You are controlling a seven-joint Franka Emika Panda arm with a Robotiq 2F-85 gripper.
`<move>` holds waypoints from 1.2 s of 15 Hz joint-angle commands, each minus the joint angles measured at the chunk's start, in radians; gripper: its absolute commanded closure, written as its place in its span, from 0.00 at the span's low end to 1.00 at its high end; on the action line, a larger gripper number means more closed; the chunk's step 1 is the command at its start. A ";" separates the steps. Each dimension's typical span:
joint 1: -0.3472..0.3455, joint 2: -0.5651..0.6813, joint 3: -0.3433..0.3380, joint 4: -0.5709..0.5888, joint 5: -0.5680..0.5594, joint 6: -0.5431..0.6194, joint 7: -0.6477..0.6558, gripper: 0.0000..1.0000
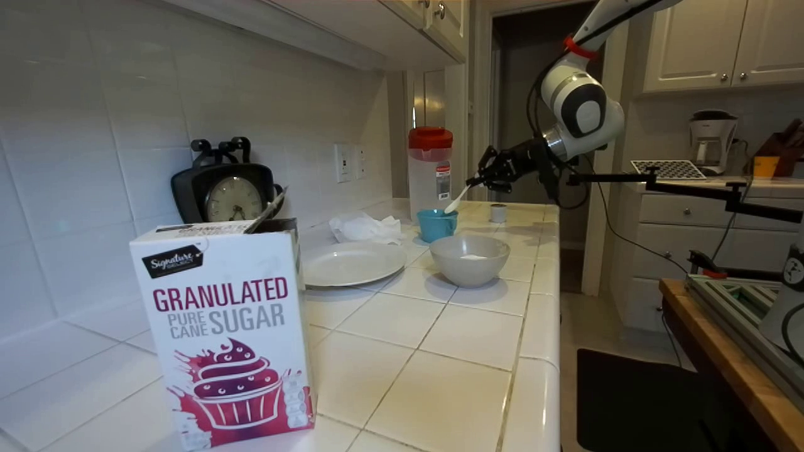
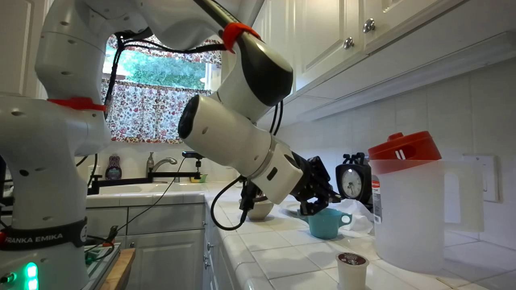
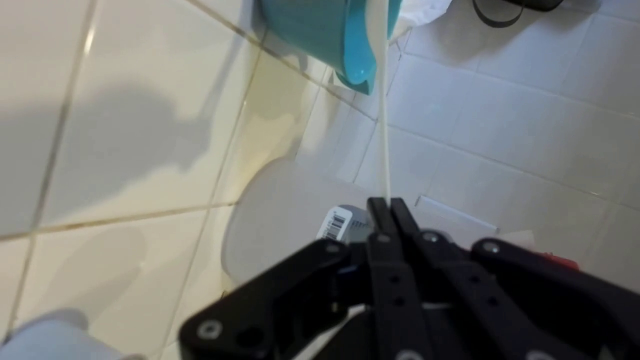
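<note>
Presently, reading left to right in an exterior view, an upright white-and-magenta cardboard sugar carton (image 1: 223, 339), its top open, stands on the white-tiled table (image 1: 433, 376), with a black-cased round-dialled instrument (image 1: 235, 204) behind it. Next come a round white plate (image 1: 352, 263), a crumpled white sheet (image 1: 367, 229), and a translucent plastic pitcher (image 1: 422, 182) under a red lid (image 1: 430, 139). A handled turquoise cup (image 1: 434, 228) stands near the pitcher; a slim white spoon (image 1: 458, 200) slants down to its rim, contact unconfirmed. The jaws are closed, tips pinching the end of the spoon's handle. Whether the spoon carries anything cannot be told. A grey round bowl (image 1: 468, 267) and a small white capsule (image 1: 498, 215) follow.

Risk, as judged: the pinch is narrow, so the spoon could swivel or slip should its head catch the rim; a sideways push there could slide or tip the cup into the pitcher.

Markings: the carton reads "Signature SELECT" and "GRANULATED PURE CANE SUGAR". The pitcher's barcoded label (image 3: 335, 224) is too small to read. On the white robot arm (image 2: 227, 139), a black base band (image 2: 40, 237) reads "FRANKA EMIKA".
</note>
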 commanded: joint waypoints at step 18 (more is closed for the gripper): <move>0.038 -0.030 0.043 0.121 -0.302 0.247 0.155 0.99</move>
